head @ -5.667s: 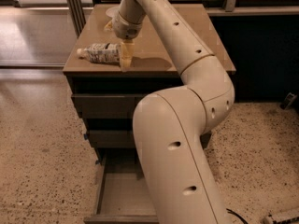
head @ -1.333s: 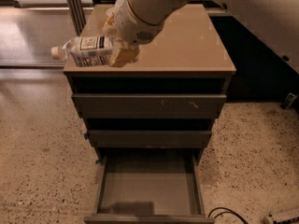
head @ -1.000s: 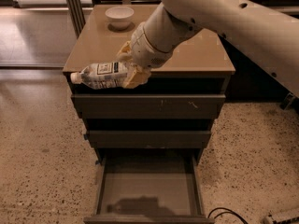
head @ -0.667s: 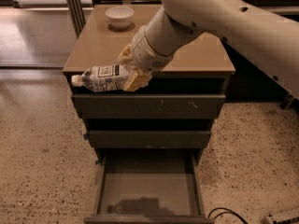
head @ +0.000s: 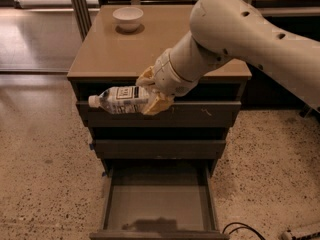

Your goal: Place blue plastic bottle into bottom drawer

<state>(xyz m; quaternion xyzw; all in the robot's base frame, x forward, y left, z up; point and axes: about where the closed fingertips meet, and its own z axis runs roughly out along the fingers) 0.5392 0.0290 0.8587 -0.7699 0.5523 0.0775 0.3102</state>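
The blue plastic bottle (head: 122, 100) is clear with a white cap and a white label with dark print. It lies sideways in the air, cap to the left, in front of the top drawer's face. My gripper (head: 151, 93) is shut on the bottle's right end, with its yellowish fingers (head: 157, 104) around it. The bottom drawer (head: 158, 204) is pulled open below, and its flat grey inside is bare. The bottle hangs well above the drawer, slightly left of its middle.
A white bowl (head: 128, 18) stands at the back of the cabinet top (head: 120, 54). The two upper drawers (head: 160, 134) are shut. My white arm (head: 240, 39) crosses the cabinet's right side. A black cable (head: 240, 229) lies on the speckled floor at the lower right.
The gripper has carried the bottle off the cabinet top, over the front edge, in front of the top drawer. The arm swung right, uncovering the open bottom drawer.
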